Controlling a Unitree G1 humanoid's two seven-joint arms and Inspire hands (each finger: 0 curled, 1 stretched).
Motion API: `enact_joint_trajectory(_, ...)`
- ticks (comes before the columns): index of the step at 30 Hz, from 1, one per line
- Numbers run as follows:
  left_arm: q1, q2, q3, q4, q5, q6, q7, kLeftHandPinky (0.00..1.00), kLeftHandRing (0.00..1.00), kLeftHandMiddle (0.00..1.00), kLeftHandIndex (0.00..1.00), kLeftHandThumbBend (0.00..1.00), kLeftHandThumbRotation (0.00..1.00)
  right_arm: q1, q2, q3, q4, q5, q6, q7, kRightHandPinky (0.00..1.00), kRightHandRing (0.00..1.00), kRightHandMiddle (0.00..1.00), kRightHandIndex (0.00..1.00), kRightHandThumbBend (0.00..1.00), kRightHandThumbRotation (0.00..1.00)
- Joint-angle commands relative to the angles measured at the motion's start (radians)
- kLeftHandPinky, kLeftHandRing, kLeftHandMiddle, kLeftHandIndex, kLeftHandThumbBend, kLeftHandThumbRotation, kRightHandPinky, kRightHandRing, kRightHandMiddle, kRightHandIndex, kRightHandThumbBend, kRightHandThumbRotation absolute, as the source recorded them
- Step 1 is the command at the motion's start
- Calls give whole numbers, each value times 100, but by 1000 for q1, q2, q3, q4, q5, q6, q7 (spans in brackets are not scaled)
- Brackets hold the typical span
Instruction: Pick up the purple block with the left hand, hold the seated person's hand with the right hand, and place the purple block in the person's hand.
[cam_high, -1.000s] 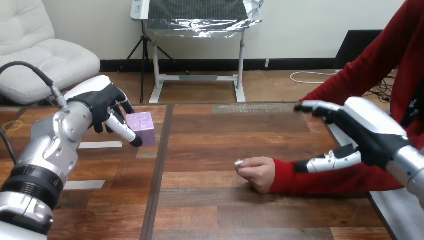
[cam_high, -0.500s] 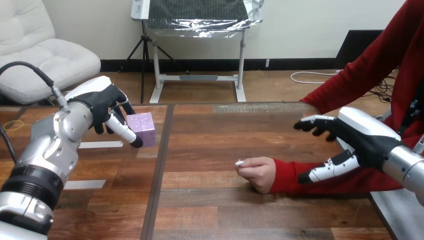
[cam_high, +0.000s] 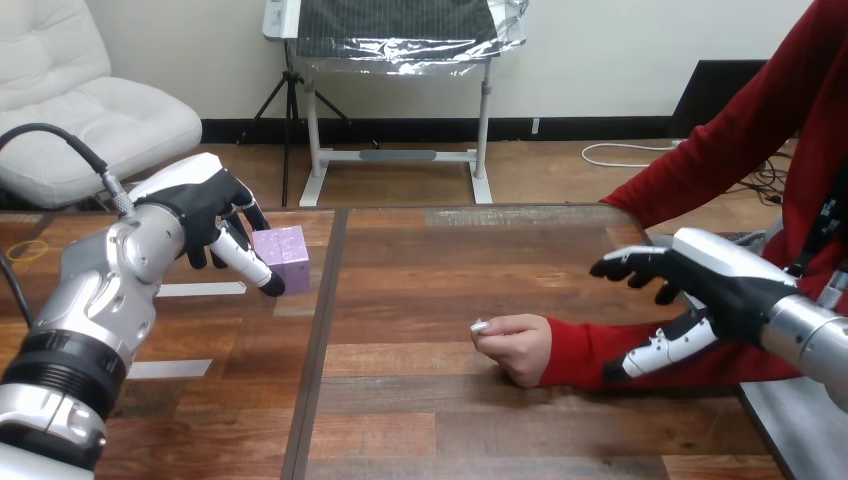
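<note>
The purple block (cam_high: 285, 256) is held above the table left of the centre seam. My left hand (cam_high: 205, 205) is beside its left face, gripping it, with the thumb (cam_high: 256, 271) reaching across the block's front lower corner and the fingers near its back left. The person's hand (cam_high: 517, 345) rests on the table near the middle, loosely closed, with a red sleeve (cam_high: 600, 350) running off to the right. My right hand (cam_high: 715, 280) hovers open over that sleeve near the forearm, fingers spread above it and thumb low in front; it grips nothing.
The wooden table (cam_high: 420, 290) has a dark seam (cam_high: 318, 330) running front to back. Strips of white tape (cam_high: 200, 290) lie on the left part. The person's other arm, also in red, crosses the upper right.
My right hand has come down and drawn back toward the person's forearm. The left hand, the block and the person's hand have not moved.
</note>
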Motion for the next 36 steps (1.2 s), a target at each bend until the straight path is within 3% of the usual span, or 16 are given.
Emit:
enact_joint_trajectory(1,-26,31,20,-46,1,-5,3,34,41,47,48,73,0,-110,-19,24,22,-17,14,1,72,84,86,85,100,29)
enact_joint_trajectory(13,-17,36,26,-54,-6,-23,3,35,42,48,48,72,0,-145,-7,85,81,-79,21,-29,71,83,85,85,100,27)
enact_joint_trajectory(28,-16,34,28,-48,-5,-22,3,35,40,47,47,72,0,-165,24,149,140,-142,13,-108,66,77,80,81,100,25)
enact_joint_trajectory(36,-13,34,28,-55,-4,-18,2,33,39,46,48,73,0,-178,36,206,174,-206,5,-184,62,73,76,78,100,23)
